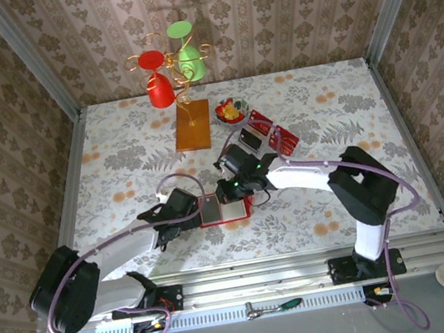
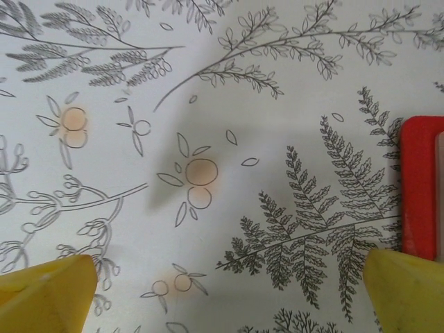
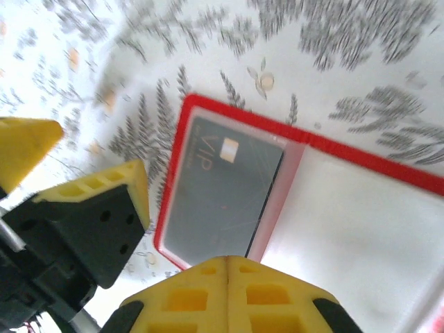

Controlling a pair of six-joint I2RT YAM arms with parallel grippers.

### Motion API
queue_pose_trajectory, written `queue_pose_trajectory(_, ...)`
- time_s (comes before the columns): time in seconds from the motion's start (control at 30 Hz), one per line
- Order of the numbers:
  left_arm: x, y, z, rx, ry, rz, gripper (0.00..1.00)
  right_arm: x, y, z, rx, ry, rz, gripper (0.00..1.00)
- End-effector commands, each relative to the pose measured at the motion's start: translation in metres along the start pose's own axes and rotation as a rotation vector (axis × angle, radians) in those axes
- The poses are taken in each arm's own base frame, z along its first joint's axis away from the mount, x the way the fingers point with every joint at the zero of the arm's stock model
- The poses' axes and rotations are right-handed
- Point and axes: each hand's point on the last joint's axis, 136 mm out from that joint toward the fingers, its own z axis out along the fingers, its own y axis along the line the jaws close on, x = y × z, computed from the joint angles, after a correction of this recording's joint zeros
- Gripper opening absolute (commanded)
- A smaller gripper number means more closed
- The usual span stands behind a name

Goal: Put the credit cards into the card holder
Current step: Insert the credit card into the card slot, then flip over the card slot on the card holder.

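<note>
Top external view has the card holder [image 1: 236, 210] lying open and flat on the flowered tablecloth [image 1: 118, 149] between my two arms, with one pane grey and the other pale inside the red rim. My right claw [image 1: 230, 190] hangs over its far edge, and my left claw [image 1: 191, 209] sits just beside its left edge.

From my right wrist the card holder [image 3: 347, 229] is close below me. Its left pocket holds one credit card [image 3: 222, 187], which looks dark under the clear window. The card's gold "VIP" lettering and small chip show, and it lies square within the red border. The other half shows pale lining. My right claw [image 3: 227, 267] is clenched, its yellow fingers pressed together and gripping nothing, above the holder's near edge.

From my left wrist, my left claw [image 2: 227, 284] is released. Its yellow fingertips [image 2: 48, 288] stand wide apart over the tablecloth, and the red corner of the card holder [image 2: 420, 187] is just above the right one.

Farther up the table lie the loose credit cards [image 1: 261, 122], two red and one black, close together, well apart from the holder. They are beside a small bowl [image 1: 230, 112] of red and yellow bits. I cannot tell whether those cards rest in a clear tray or on the cloth itself.
</note>
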Motion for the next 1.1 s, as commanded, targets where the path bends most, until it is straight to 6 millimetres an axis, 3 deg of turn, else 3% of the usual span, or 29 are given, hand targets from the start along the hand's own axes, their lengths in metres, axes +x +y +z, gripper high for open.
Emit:
queue_pose_trajectory(0.0,-0.010,0.001,-0.013,0.006,-0.012,0.017,1.00,-0.003,-0.011,-0.021,0.035,-0.029,-0.007,0.14)
queue_pose_trajectory(0.23,-0.025,-0.007,-0.029,0.059,-0.051,0.005,1.00,-0.010,-0.029,-0.046,0.122,-0.094,-0.011,0.37)
queue_pose_trajectory(0.57,-0.035,-0.031,-0.039,0.125,-0.078,-0.006,1.00,-0.017,-0.058,-0.067,0.232,-0.172,-0.009,0.41)
queue_pose_trajectory(0.8,-0.037,-0.054,-0.040,0.160,-0.082,0.012,1.00,-0.018,-0.059,-0.062,0.168,-0.136,0.027,0.28)
queue_pose_trajectory(1.07,-0.036,-0.079,-0.038,0.188,-0.077,0.041,1.00,-0.011,-0.050,-0.028,0.073,-0.046,0.040,0.07)
